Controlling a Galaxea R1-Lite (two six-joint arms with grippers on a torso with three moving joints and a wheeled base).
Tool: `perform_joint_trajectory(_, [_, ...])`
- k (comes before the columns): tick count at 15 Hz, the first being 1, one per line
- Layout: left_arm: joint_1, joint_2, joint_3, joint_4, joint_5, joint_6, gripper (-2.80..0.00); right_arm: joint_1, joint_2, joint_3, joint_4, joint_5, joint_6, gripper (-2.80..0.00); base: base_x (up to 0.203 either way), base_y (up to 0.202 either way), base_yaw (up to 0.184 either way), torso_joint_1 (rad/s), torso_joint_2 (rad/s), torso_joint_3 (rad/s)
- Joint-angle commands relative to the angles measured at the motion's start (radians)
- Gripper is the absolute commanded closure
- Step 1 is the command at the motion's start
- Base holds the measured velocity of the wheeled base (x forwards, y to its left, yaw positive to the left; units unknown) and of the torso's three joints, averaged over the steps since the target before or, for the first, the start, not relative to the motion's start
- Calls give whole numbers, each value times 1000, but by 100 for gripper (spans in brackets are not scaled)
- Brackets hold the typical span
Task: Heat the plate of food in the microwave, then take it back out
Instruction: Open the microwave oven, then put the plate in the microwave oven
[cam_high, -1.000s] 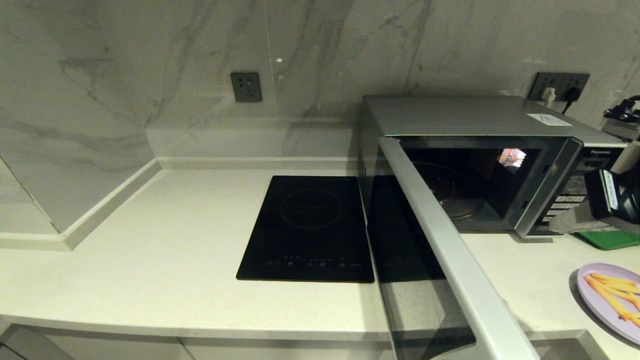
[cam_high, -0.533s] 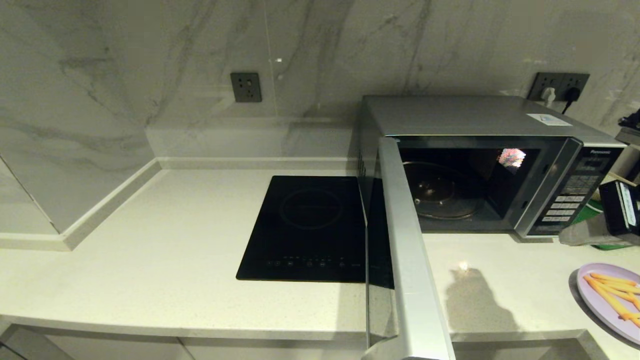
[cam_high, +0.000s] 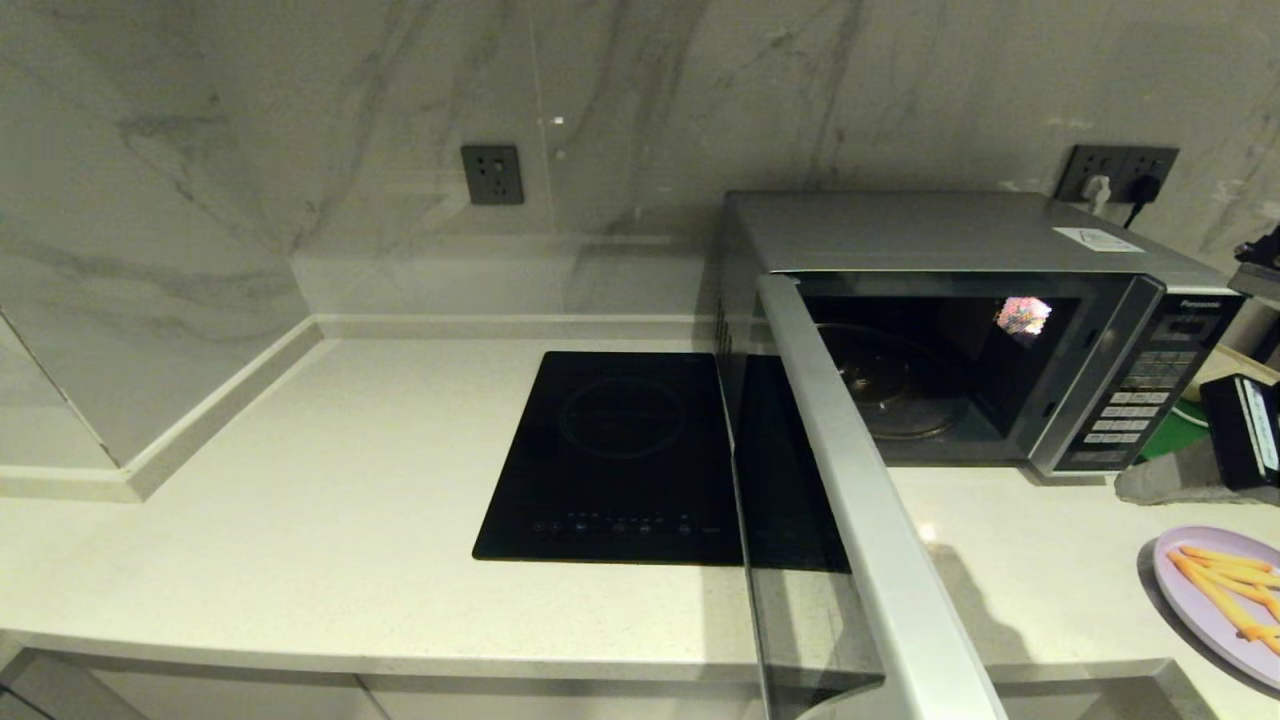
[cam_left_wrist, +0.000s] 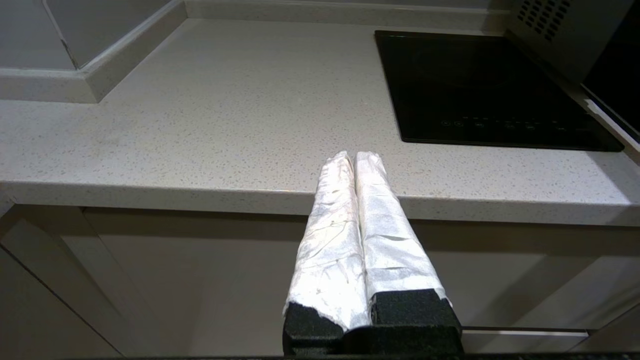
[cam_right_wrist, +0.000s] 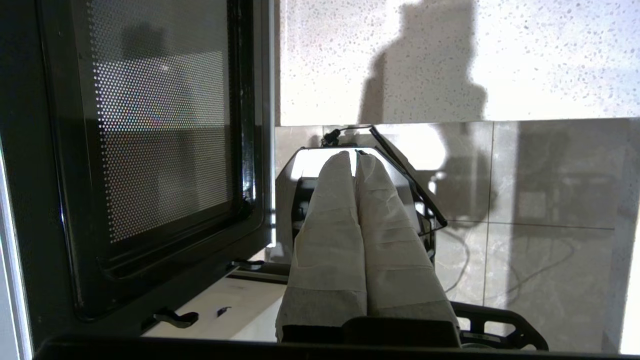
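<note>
The worktop (cam_high: 330, 480) is pale speckled stone set against a marble wall (cam_high: 300, 130). On its right half stands the microwave (cam_high: 950, 235), silver-grey, with its door (cam_high: 850, 500) swung open toward the front edge of the worktop. The cavity is exposed and the glass turntable (cam_high: 890, 385) sits inside with nothing on it. The button panel (cam_high: 1140, 400) is on the right of the microwave front. A flat black hob (cam_high: 620, 455) lies just left of the microwave, touching or nearly touching the open door's base.

The plate of food (cam_high: 1215, 590) rests on the worktop at the far right, near the front edge, well apart from the microwave; orange-yellow sticks lie on it. A corner of a green tray (cam_high: 1175, 425) shows behind it, beside the microwave.

The right gripper (cam_right_wrist: 356, 159) is at the right edge of the head view, beside the button panel; its two wrapped fingers (cam_right_wrist: 330, 225) are pressed together, holding nothing. In its wrist view it is close to the inner face of the open door. The left gripper (cam_left_wrist: 354, 157) is parked above the worktop's front edge, left of the hob, fingers likewise closed and empty.
</note>
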Motion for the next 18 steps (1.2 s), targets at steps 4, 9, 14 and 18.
perform_joint_trajectory(4, [0,0,0,-1,0,1,0,0,3,25,2,-14,13,0,0,0,0,0,0,0])
perform_joint_trajectory(9, [0,0,0,-1,0,0,0,-21,80,83,-44,-541,386,0,0,0,0,0,0,0])
perform_joint_trajectory(14, [0,0,0,-1,0,-1,0,-338,107,203,2,-546,602,-280,0,0,0,0,0,0])
perform_joint_trajectory(18, [0,0,0,-1,2,-1,0,-681,110,261,-15,-281,572,-280,0,0,0,0,0,0])
